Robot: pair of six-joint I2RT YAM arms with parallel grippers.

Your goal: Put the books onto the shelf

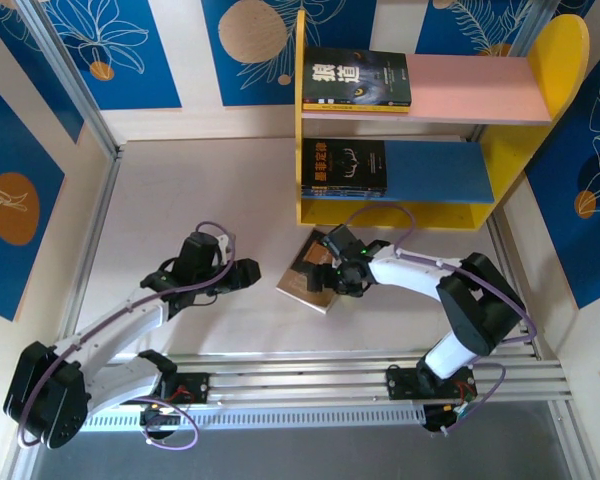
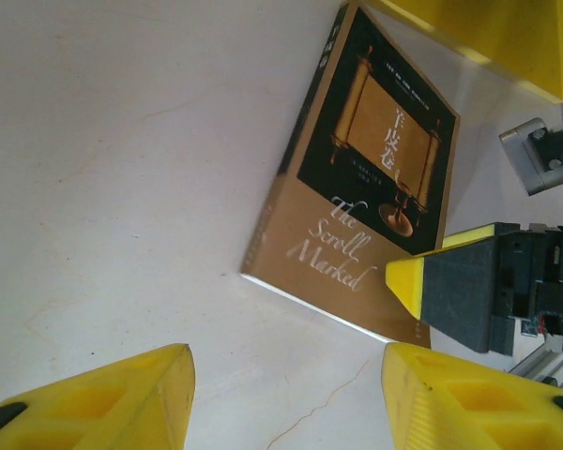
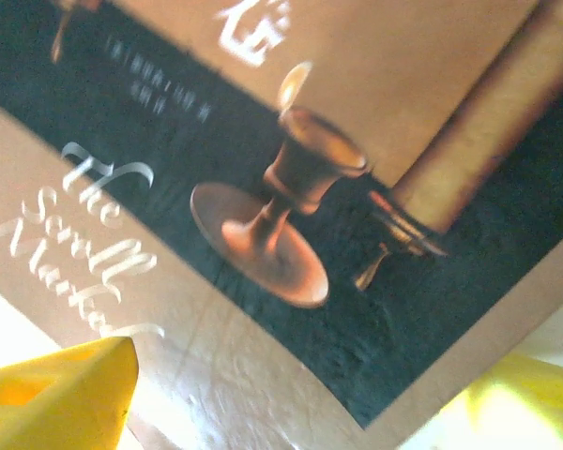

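A brown book point(image 1: 302, 272) with a dark scroll picture lies flat on the table in front of the shelf point(image 1: 450, 215). My right gripper point(image 1: 342, 272) hovers low over the book's right corner, jaws wide. In the right wrist view the cover point(image 3: 291, 187) runs between the two yellow fingertips point(image 3: 61, 394), which do not clamp it. My left gripper point(image 1: 250, 272) stands open just left of the book, with bare table between its fingers point(image 2: 84, 403). The book point(image 2: 357, 197) lies ahead of them. Dark books lie on the pink upper board point(image 1: 358, 78) and on the blue lower board point(image 1: 343, 165).
The shelf stands against the back wall at the right, with free board to the right of the books on both tiers point(image 1: 470, 88). Blue patterned walls close in the sides. A metal rail point(image 1: 380, 375) runs along the near edge.
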